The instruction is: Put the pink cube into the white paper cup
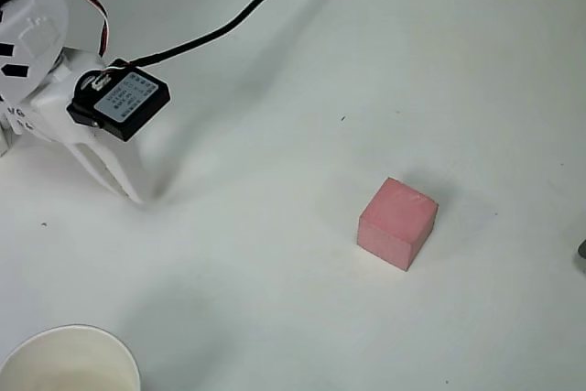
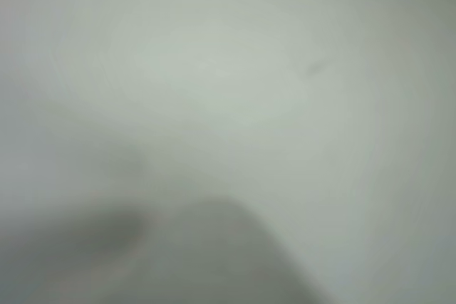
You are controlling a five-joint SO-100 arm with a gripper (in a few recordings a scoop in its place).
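The pink cube (image 1: pixel 396 222) rests alone on the white table, right of centre in the overhead view. At the bottom left corner the white paper cup (image 1: pixel 66 362) stands upright, its cream inside showing. My white gripper (image 1: pixel 124 185) is at the upper left, far from the cube, its fingers pressed together in one point that reaches down to the table, holding nothing. The wrist view is a blur of pale table with a grey shape at the bottom.
A black cable (image 1: pixel 240 14) runs from the arm's black motor block (image 1: pixel 124 100) up across the table to the top edge. A small dark object (image 1: pixel 582 248) peeks in at the right edge.
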